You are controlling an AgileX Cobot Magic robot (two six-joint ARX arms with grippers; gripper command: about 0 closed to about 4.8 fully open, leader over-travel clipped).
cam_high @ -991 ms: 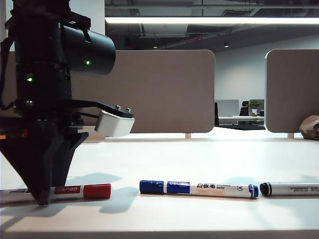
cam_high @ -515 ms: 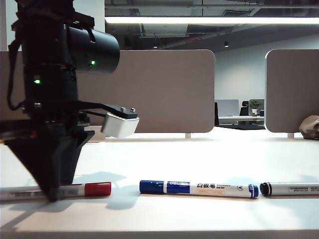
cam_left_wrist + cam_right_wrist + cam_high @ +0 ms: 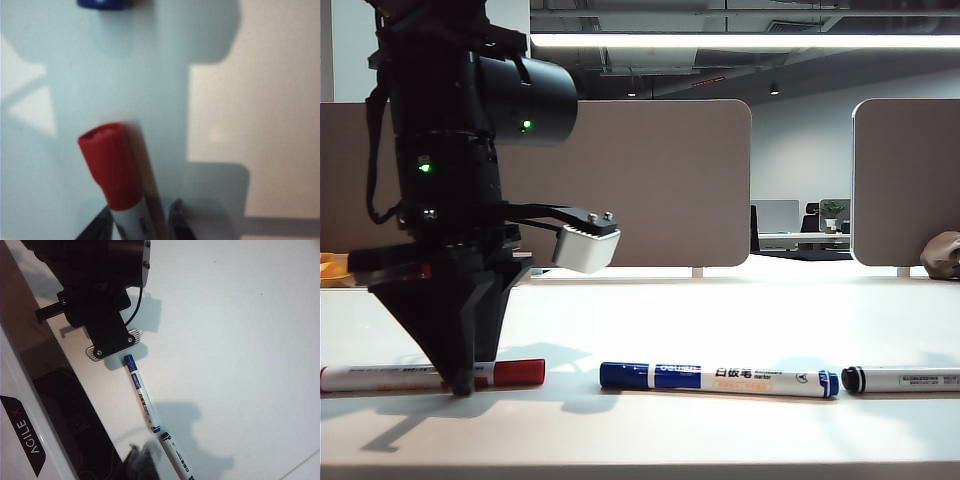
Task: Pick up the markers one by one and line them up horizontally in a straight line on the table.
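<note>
Red marker [image 3: 430, 377], between parted left fingers [image 3: 172, 220], lies almost still on the desk [image 3: 740, 330] as they move along it toward its cap. Right fingers rest together, unseen.

Three markers lie here: one red [image 3: 430, 376], one blue [image 3: 718, 379], one black [image 3: 900, 379].

Left end effector [image 3: 463, 385] points down, fingers parted; right end effector [image 3: 141, 456] closed.
</note>
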